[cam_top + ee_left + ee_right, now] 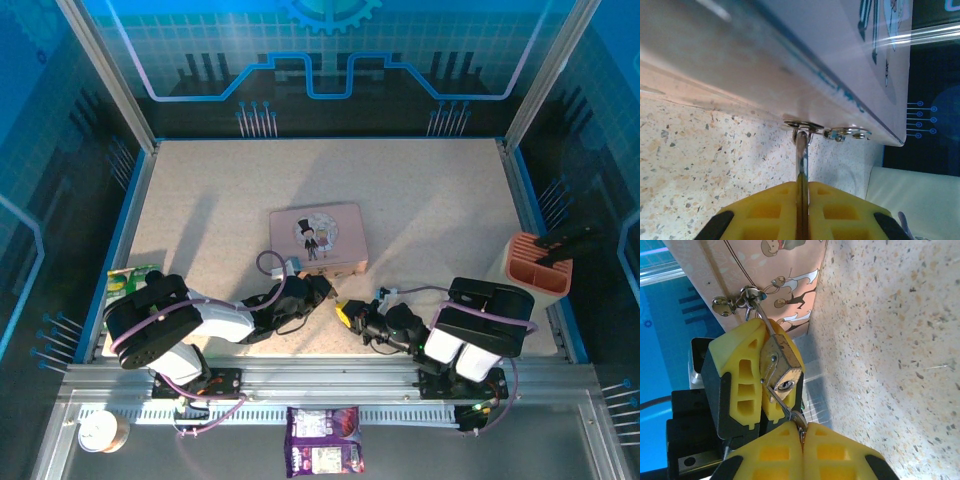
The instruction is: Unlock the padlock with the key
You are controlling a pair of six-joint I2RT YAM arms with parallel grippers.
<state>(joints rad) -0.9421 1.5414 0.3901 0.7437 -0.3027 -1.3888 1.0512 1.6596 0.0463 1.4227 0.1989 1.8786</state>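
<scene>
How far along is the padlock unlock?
Done: left gripper clamps the padlock, right gripper pinches the key. In hand: key tip sits beside the keyhole, which looks empty. Left: insert and turn; the shackle looks shut through the hasp of the pink tin.

Padlock (782,367): brass body, silver shackle
Key (781,401): silvery
Tin (318,238): pink, cartoon couple print
Tabletop (890,340): beige, dark-speckled
Finger pads (740,375): yellow, black-backed
Pen holder (540,265): salmon
Backdrop (420,50): blue, pale grid pattern
</scene>
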